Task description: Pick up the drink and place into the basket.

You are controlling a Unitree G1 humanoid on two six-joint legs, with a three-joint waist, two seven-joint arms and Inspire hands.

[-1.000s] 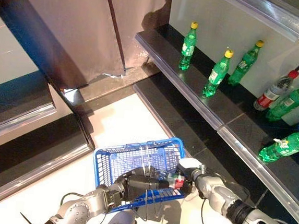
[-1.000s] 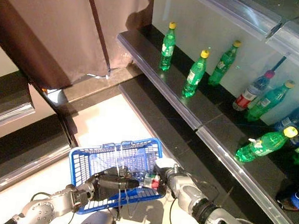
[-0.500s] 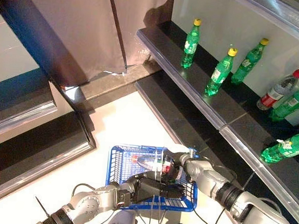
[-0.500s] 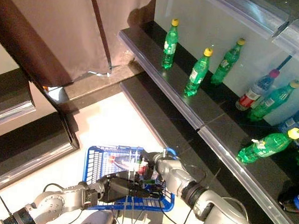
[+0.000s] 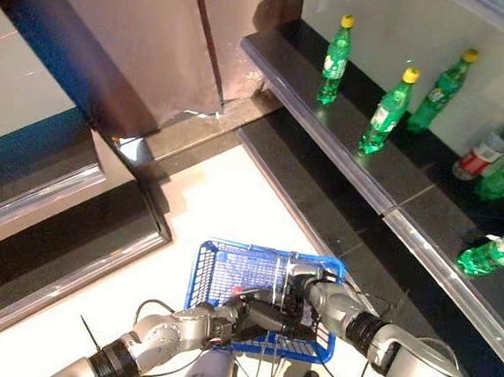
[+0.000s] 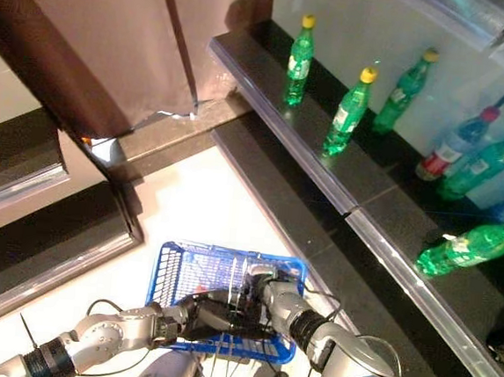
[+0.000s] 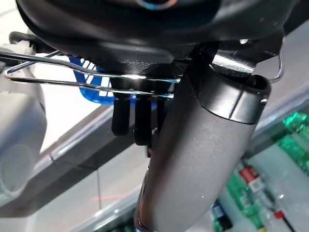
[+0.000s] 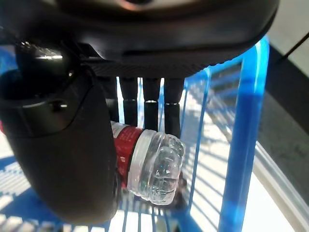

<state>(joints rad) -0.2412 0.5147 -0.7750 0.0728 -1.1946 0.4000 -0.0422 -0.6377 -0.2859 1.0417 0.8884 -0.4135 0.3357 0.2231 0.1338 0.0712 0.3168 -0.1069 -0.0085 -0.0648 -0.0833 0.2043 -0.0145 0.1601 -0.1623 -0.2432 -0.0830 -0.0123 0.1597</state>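
The task was almost finished. The right hand (image 8: 63, 145) had its fingers (image 8: 150, 104) curled around the bottle (image 8: 147, 164), already down inside the blue basket (image 5: 219, 265); only the release was left, in my judgement. The left hand (image 5: 254, 317) had its fingers closed around the wire handle (image 7: 72, 79) of the basket. The bottle was clear ribbed plastic with a red label. The basket was a plastic grid, its handle thin shiny metal.
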